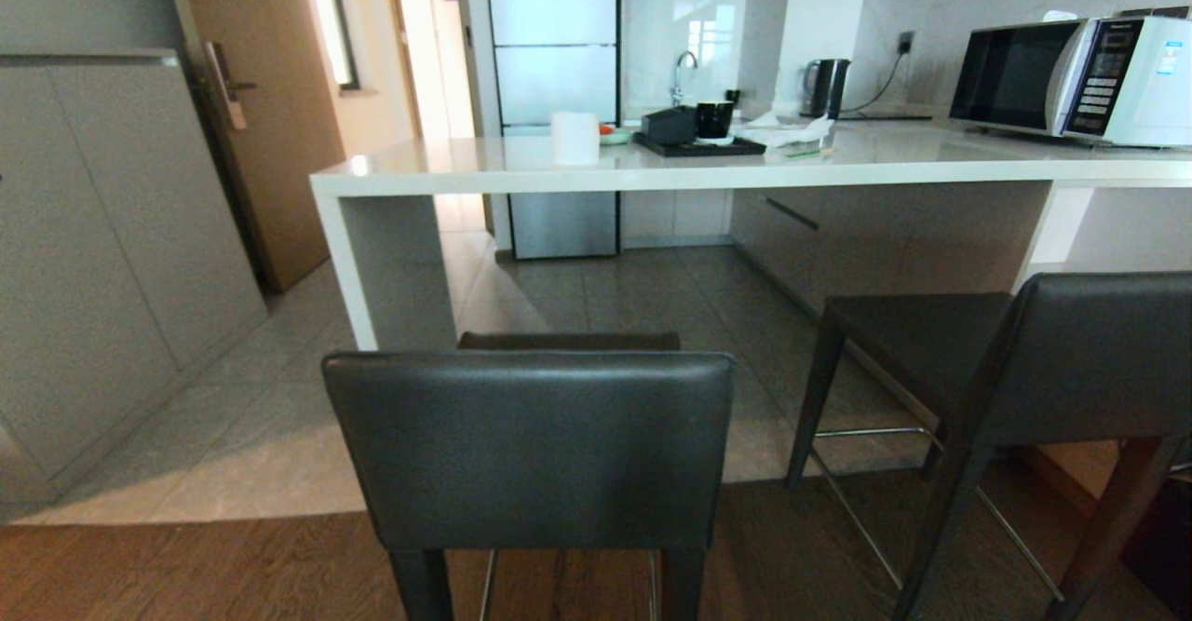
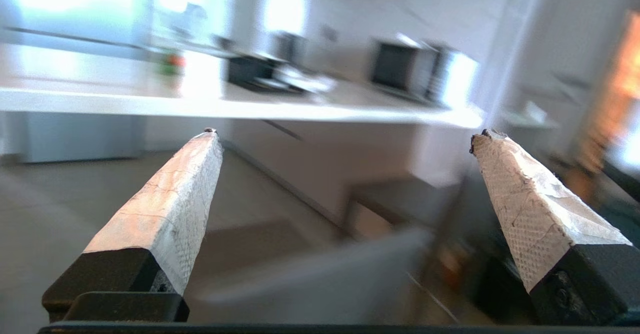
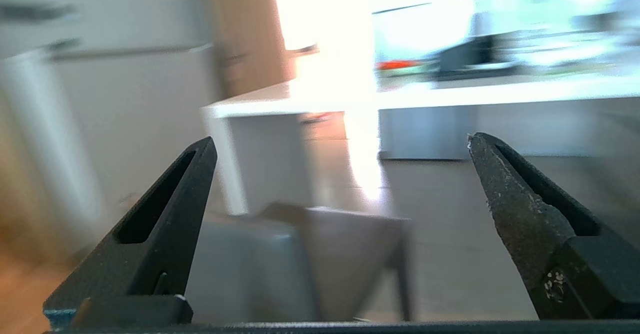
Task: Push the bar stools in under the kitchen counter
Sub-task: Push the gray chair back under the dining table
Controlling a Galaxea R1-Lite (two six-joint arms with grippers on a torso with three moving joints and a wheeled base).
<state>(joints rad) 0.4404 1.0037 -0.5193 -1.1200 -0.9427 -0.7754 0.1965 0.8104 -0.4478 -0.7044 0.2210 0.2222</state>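
Observation:
Two dark grey bar stools stand short of the white kitchen counter (image 1: 447, 174). The near stool (image 1: 527, 444) shows its backrest to me at the bottom centre. The second stool (image 1: 1043, 360) stands to the right, turned at an angle, its seat near the counter's edge. Neither arm appears in the head view. My left gripper (image 2: 345, 133) is open and empty, with the near stool's backrest (image 2: 320, 284) below it and the counter (image 2: 125, 106) beyond. My right gripper (image 3: 340, 141) is also open and empty, above a stool (image 3: 300, 254) and facing the counter's side panel (image 3: 260, 158).
On the counter stand a microwave (image 1: 1071, 76), a kettle (image 1: 826, 87), a black tray (image 1: 694, 144) with cups, and a white roll (image 1: 575, 137). A grey cabinet (image 1: 102, 258) and a wooden door (image 1: 270, 100) are at the left. Tiled floor runs under the counter.

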